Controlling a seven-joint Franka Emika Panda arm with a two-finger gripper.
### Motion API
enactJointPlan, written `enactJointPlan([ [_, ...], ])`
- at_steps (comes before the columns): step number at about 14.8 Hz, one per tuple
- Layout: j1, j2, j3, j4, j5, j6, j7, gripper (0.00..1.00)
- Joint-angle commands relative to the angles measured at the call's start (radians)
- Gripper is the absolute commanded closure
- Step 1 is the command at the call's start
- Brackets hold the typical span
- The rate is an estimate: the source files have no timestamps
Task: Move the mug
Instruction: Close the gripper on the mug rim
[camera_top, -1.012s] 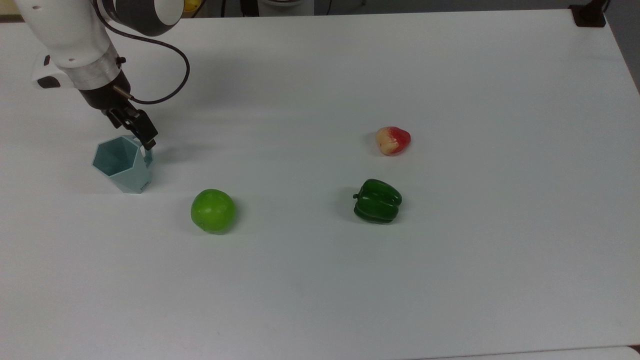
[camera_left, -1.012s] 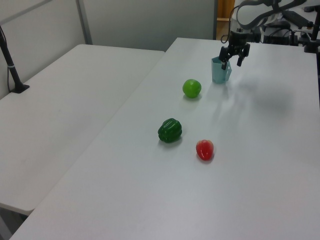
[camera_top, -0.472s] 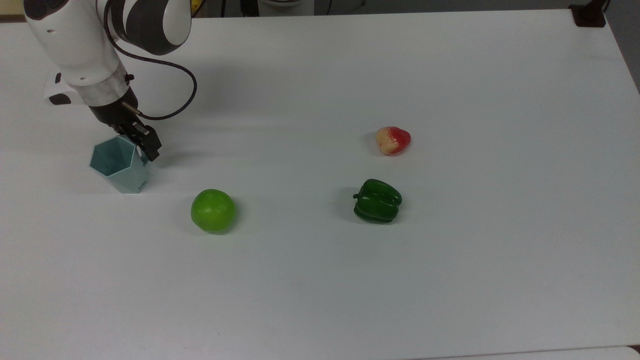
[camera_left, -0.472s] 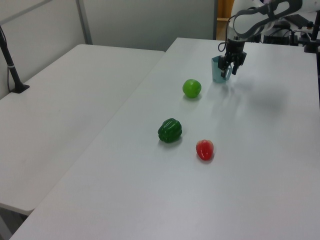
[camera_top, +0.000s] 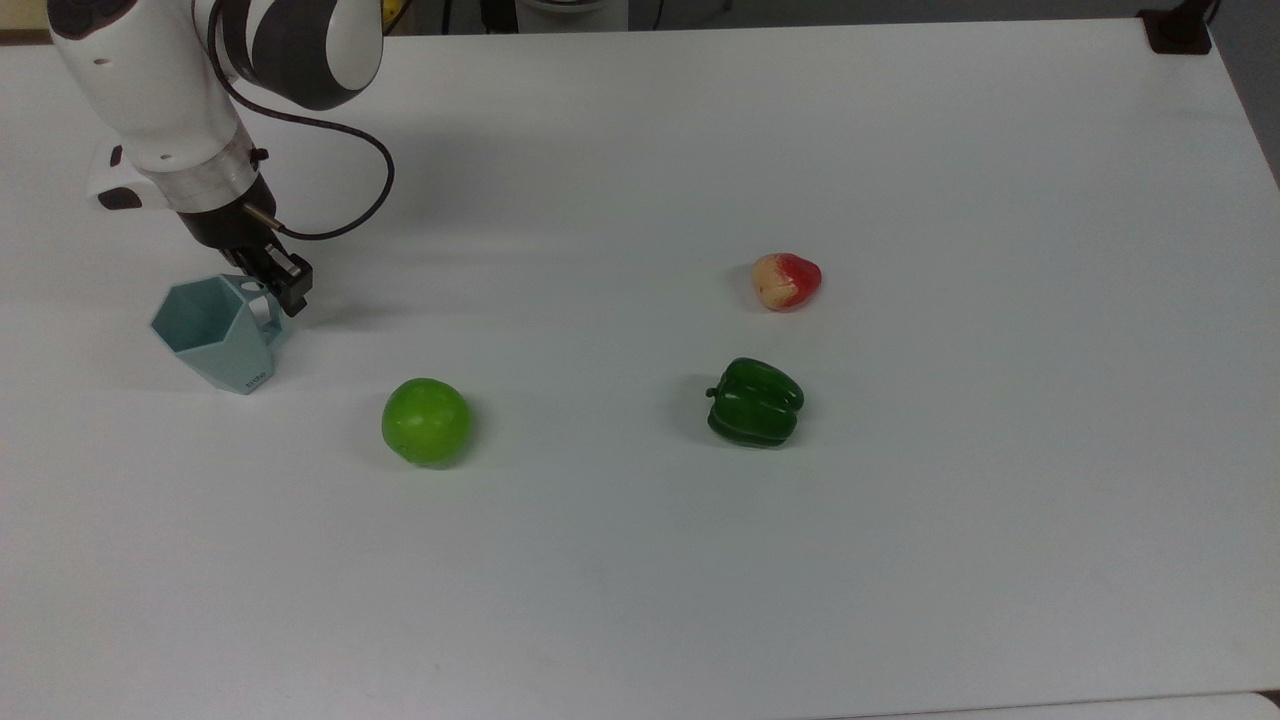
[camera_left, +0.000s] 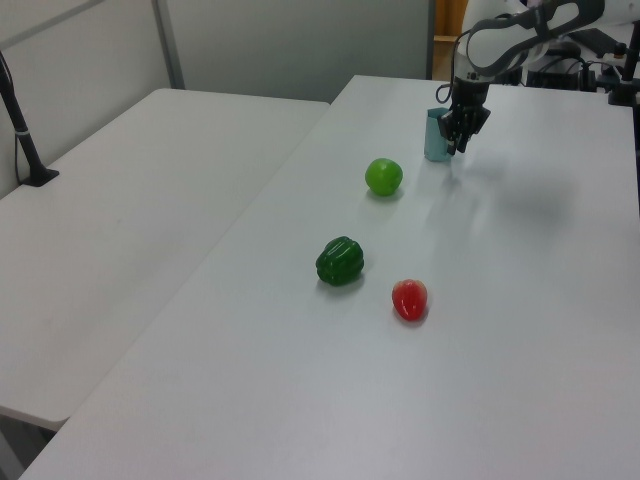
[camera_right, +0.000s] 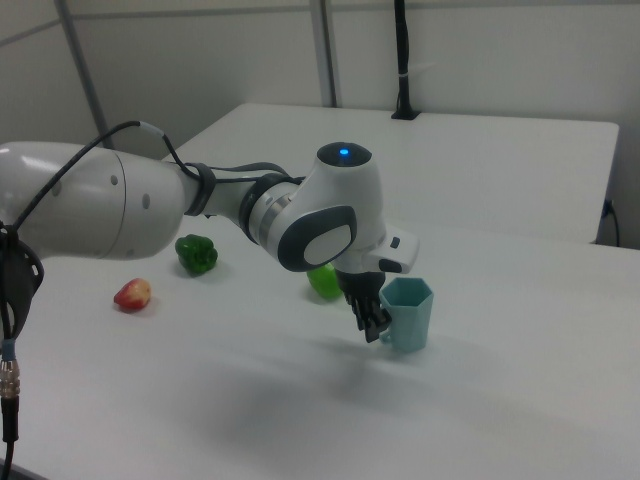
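The claw (camera_top: 283, 287) is clamped on the handle of the mug (camera_top: 213, 335), which leans toward the top view's left near that edge of the white table (camera_top: 900, 560). In the top view the apple (camera_top: 426, 421) sits just right of the mug, the pepper (camera_top: 755, 402) well beyond it, and the red fruit (camera_top: 786, 281) farther back

The mug (camera_top: 215, 335) is seen as matt, smooth plastic. A glossy sheen is shown by the green apple (camera_top: 426, 421) and green pepper (camera_top: 755, 402). The table (camera_top: 900, 550) is finished smooth and matt white.
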Motion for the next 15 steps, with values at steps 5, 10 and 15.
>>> enactJointPlan([
  [5,0.011,-0.015,-0.002,0.007,-0.001,-0.001,0.001,0.80],
  [10,0.015,-0.042,0.003,0.004,-0.002,-0.010,0.003,0.85],
  [15,0.034,-0.134,0.003,-0.032,-0.025,-0.119,-0.055,0.86],
])
